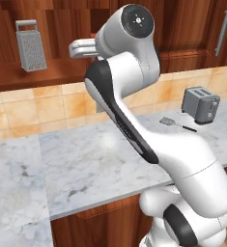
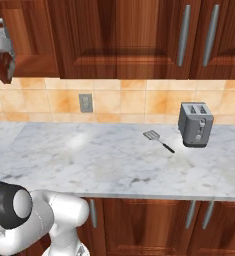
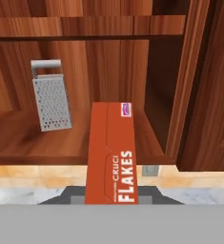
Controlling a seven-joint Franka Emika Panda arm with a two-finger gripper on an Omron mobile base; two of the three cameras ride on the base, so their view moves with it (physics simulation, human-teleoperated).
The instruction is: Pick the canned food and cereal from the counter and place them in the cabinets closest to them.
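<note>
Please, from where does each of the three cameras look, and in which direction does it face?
Left base view: behind the arm, on its left, facing the counter and box grater; the white arm crosses it.
Right base view: behind, on the right, facing the cabinets and toaster; the arm's base joints show bottom left.
Hand view: on the hand, facing the open shelf; the tool holds the cereal.
Shared: both base views show the toaster and spatula.

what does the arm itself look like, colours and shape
The arm is built of glossy white, rounded segments with dark grey-black bands and panels at the joints. A round dark cap with a small pale centre mark closes the top joint. In the right base view, a lower joint shows the same dark ring around a white cap.
</note>
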